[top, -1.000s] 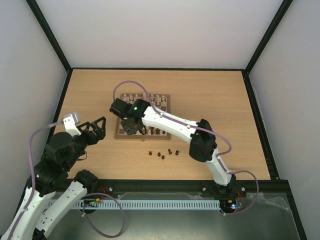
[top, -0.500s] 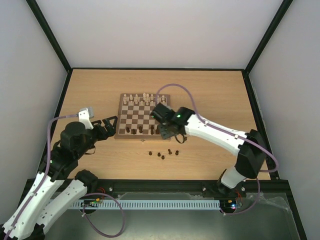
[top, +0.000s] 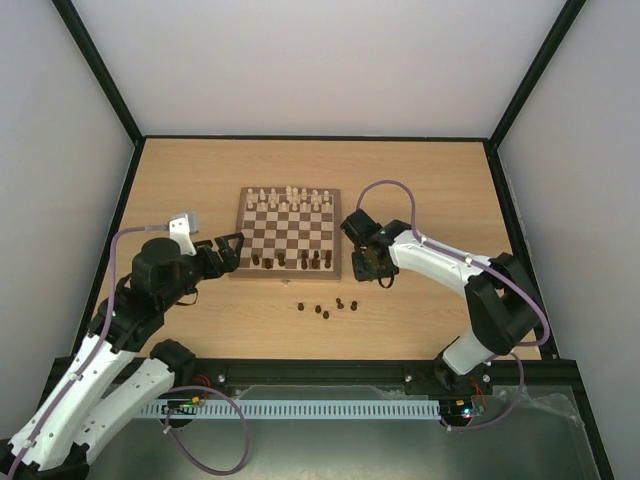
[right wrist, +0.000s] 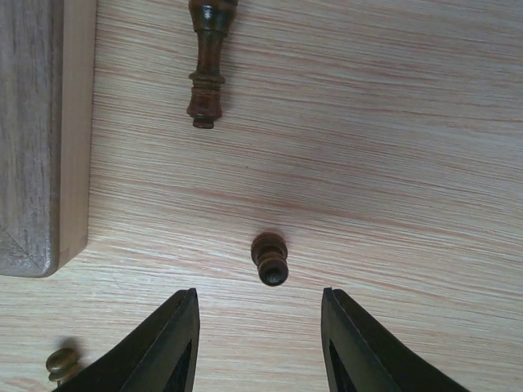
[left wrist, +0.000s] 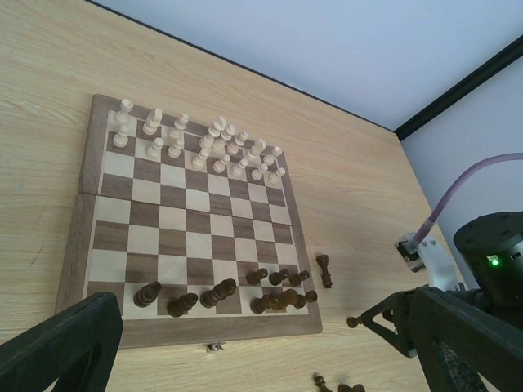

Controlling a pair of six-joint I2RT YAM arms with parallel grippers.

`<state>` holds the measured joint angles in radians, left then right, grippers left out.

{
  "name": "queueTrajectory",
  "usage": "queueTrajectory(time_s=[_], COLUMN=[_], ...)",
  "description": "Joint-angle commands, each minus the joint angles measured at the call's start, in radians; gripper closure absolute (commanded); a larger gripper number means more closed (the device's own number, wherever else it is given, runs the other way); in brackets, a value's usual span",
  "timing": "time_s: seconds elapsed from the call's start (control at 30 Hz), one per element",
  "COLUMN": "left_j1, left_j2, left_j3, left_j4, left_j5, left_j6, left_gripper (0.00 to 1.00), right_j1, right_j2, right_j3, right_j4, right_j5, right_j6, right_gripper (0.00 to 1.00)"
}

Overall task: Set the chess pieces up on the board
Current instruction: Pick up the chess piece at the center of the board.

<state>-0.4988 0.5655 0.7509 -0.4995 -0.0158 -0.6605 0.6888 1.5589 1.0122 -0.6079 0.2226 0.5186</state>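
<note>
A: Board (top: 290,236) position?
B: Mid-desk (top: 430,180), square to the arms. Cream chessmen (top: 288,197) fill the two far rows. Dark chessmen (top: 290,260) sit only in the near rows, bunched, with several squares bare.

A: Any dark ones off the board?
B: Yes. A loose cluster (top: 328,308) lies on the desk near the board's near edge, not touching it. One long piece (right wrist: 206,73) lies flat just right of the board's right edge. A small pawn (right wrist: 270,259) is on the desk close by it.

A: Right pincer (right wrist: 258,298)?
B: Low over the desk beside the board's near right corner. Jaws parted wider than the pawn, holding nothing. The pawn is just ahead of the tips and touches neither finger.

A: Left pincer (top: 228,250)?
B: Off the board's near left corner, aimed across it. Jaws spread wide, empty.

A: Pawn upright or tipped?
B: Cannot tell from the wrist view.
</note>
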Motion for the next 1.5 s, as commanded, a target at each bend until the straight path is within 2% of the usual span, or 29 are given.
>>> queueTrajectory(time_s=[0.0,0.17,0.3,0.4,0.6,0.7,0.8,0.9,1.2,1.47], left_j1=[0.006,-0.014,-0.134,-0.227,-0.509,-0.577,-0.601,-0.603,-0.609,-0.610], left_j2=[0.017,0.136,0.221,0.305,0.460,0.571,0.640,0.691,0.850,0.950], left_j3=[-0.021,-0.032,0.013,0.055,0.089,0.110,0.119,0.120,0.106,0.143], left_j4=[0.025,0.070,0.044,-0.009,-0.119,-0.167,-0.192,-0.199,-0.105,-0.055], left_j5=[0.022,0.139,0.085,0.105,-0.041,-0.098,-0.124,-0.151,-0.124,-0.145], left_j6=[0.017,0.055,0.086,0.137,0.089,0.068,0.056,0.039,0.016,0.022], left_gripper=[0.01,0.01,0.01,0.01,0.01,0.01,0.02,0.10,0.47,0.55], right_j1=[-0.002,-0.004,-0.029,-0.046,-0.053,-0.052,-0.052,-0.053,-0.054,-0.053], right_j2=[-0.007,-0.095,-0.214,-0.337,-0.436,-0.461,-0.477,-0.491,-0.504,-0.514], right_j3=[-0.016,0.005,0.007,-0.010,0.003,-0.012,-0.029,-0.049,-0.092,-0.106], right_j4=[0.029,0.010,0.019,0.044,0.026,0.035,0.040,0.053,0.086,0.093], right_j5=[-0.010,0.035,0.058,0.049,0.029,0.012,0.000,-0.011,-0.054,-0.065], right_j6=[0.016,0.032,0.052,0.058,0.051,0.048,0.039,0.030,-0.007,-0.029], right_gripper=[0.58,0.56,0.52,0.48,0.48,0.49,0.49,0.49,0.50,0.50])
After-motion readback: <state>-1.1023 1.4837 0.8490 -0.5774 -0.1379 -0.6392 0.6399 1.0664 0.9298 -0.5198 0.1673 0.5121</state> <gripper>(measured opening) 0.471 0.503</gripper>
